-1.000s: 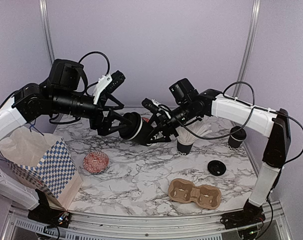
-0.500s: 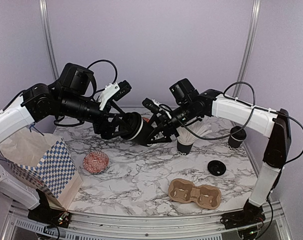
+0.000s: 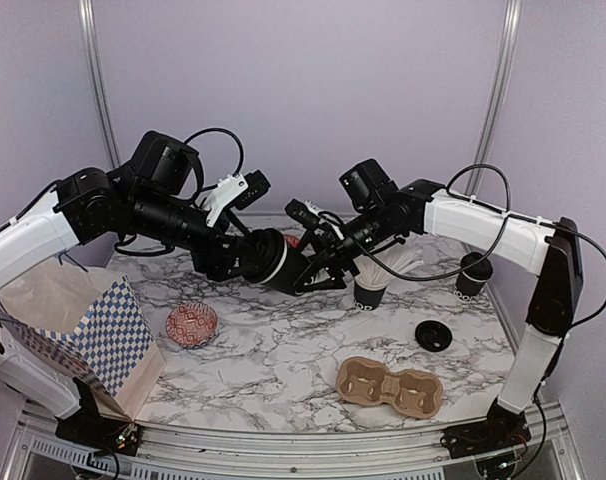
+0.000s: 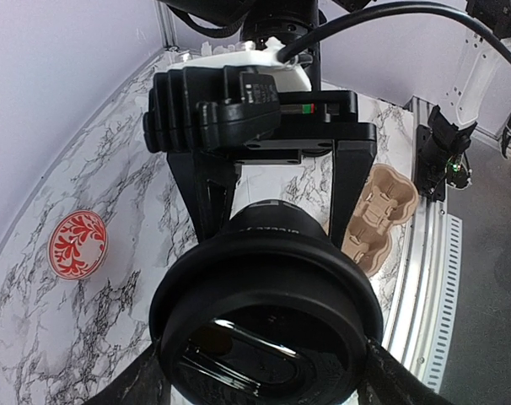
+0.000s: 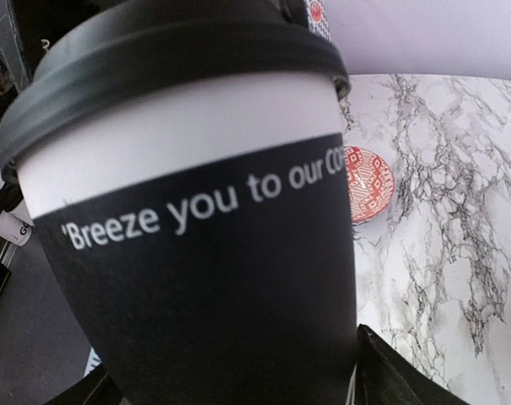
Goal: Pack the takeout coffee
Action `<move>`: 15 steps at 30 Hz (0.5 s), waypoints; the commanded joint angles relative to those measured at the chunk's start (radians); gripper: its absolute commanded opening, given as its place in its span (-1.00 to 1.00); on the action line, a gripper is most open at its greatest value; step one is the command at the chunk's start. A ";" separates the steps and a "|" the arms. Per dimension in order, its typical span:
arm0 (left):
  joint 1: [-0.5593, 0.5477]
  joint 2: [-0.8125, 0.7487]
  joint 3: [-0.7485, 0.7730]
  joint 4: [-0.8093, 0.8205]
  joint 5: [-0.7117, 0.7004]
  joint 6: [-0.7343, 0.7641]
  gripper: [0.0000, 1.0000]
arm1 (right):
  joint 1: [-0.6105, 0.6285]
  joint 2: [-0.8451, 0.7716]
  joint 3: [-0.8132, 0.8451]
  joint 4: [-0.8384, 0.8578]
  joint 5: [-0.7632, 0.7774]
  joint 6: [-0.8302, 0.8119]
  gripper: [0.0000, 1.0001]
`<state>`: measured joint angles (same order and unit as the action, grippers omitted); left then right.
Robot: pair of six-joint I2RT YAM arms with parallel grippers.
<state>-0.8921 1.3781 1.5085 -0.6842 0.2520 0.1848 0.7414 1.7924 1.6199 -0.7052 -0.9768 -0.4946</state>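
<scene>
A black takeout coffee cup (image 3: pixel 286 264) with a white band and its black lid on lies sideways in mid-air above the table's back middle. My left gripper (image 3: pixel 253 258) is shut on the lid end. The lid (image 4: pixel 268 316) fills the left wrist view, between my own dark fingers (image 4: pixel 150 384). My right gripper (image 3: pixel 319 264) is letting go of the cup's body from the opposite side. The cup's body (image 5: pixel 196 270), with white lettering, fills the right wrist view. A second black cup (image 3: pixel 473 275) stands at the back right. A loose black lid (image 3: pixel 433 335) lies in front of it.
A brown pulp two-hole carrier (image 3: pixel 389 387) lies at the front right, also in the left wrist view (image 4: pixel 378 215). A black cup of white sticks (image 3: pixel 371 285) stands just right of the grippers. A red patterned coaster (image 3: pixel 191 324) and a blue-checked paper bag (image 3: pixel 93 335) are at the left.
My left arm has swung down and rightward, closing in behind the cup. The cup and my right gripper have stayed almost in place.
</scene>
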 commanded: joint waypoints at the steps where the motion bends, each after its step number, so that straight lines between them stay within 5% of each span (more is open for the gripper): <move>1: -0.004 0.016 0.039 -0.037 -0.037 0.008 0.38 | 0.001 -0.059 0.015 -0.027 0.049 -0.026 0.74; 3: -0.003 0.022 0.051 -0.052 -0.068 0.007 0.38 | -0.001 -0.082 0.020 -0.049 0.093 -0.039 0.96; 15: 0.077 0.283 0.268 -0.221 -0.321 -0.084 0.36 | -0.098 -0.287 -0.021 -0.122 0.217 -0.083 0.97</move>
<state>-0.8474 1.5620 1.6844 -0.8062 0.0494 0.1558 0.6834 1.5723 1.6135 -0.7906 -0.7975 -0.5549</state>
